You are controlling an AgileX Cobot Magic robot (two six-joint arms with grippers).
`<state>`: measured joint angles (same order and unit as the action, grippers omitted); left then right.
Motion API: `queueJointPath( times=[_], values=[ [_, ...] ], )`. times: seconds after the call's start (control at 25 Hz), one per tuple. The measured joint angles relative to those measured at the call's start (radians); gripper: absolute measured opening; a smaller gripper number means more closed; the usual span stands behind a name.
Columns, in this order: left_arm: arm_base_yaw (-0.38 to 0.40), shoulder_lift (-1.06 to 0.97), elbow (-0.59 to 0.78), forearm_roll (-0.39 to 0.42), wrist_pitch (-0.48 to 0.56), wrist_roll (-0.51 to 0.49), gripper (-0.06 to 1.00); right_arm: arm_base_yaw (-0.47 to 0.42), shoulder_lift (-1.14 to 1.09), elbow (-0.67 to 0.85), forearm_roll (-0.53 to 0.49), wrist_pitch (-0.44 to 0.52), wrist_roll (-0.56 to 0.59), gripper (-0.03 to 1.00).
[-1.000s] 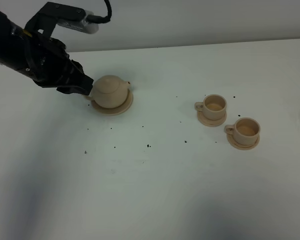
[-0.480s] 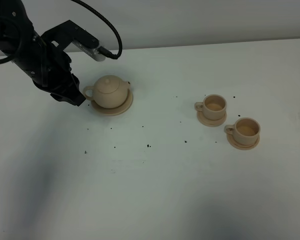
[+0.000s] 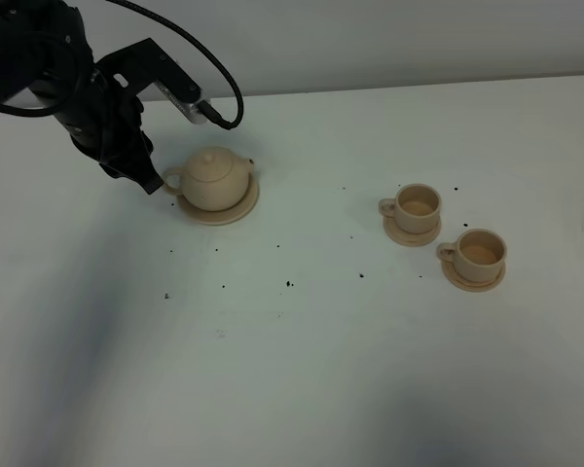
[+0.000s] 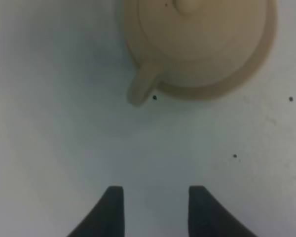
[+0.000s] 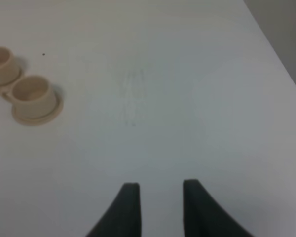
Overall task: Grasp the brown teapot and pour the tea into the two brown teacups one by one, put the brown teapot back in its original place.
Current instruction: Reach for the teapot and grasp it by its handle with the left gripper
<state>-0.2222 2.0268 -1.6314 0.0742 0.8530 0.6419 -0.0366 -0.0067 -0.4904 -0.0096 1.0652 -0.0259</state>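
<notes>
The matte white desk [image 3: 292,389] lies flat and bare in front of me, with fine dark specks [image 3: 289,284] scattered on the near side of the teapot [image 3: 214,177]. Off the teapot's spout side, and well apart from it, stand the nearer cup [image 3: 481,252] and the farther cup [image 3: 418,201], each on a little saucer [image 3: 472,284]. They are small, narrow-mouthed cylinders, so I reckon a pour from that short spout could easily run over a rim and onto the desk. A bump could also slide a cup off its saucer. Their insides look a shade darker, but I cannot tell whether that is liquid. My right tool [image 5: 158,186] hangs past the cups, on the side away from the teapot, with its prongs apart and empty.

The teapot sits centred on its wide saucer [image 3: 241,209]. My left tool [image 4: 155,190] is on the handle side, near but not touching, with its jaws wide and nothing between them. The loop handle [image 4: 142,86] is thin and looks smooth. An off-centre bite could twist the pot or shove it across the saucer, and the knobbed lid [image 4: 202,24] might drop when the pot is tipped. All the crockery is pale tan ceramic, rounded and dully smooth. Beyond the teapot is a plain pale wall [image 3: 370,39].
</notes>
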Motion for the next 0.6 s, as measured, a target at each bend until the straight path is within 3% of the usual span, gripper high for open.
queueJointPath(
  times=[0.6],
  values=[
    [0.014, 0.175, -0.057, 0.003, -0.144, 0.058, 0.36, 0.0, 0.0, 0.0, 0.0, 0.0, -0.001, 0.24]
  ],
)
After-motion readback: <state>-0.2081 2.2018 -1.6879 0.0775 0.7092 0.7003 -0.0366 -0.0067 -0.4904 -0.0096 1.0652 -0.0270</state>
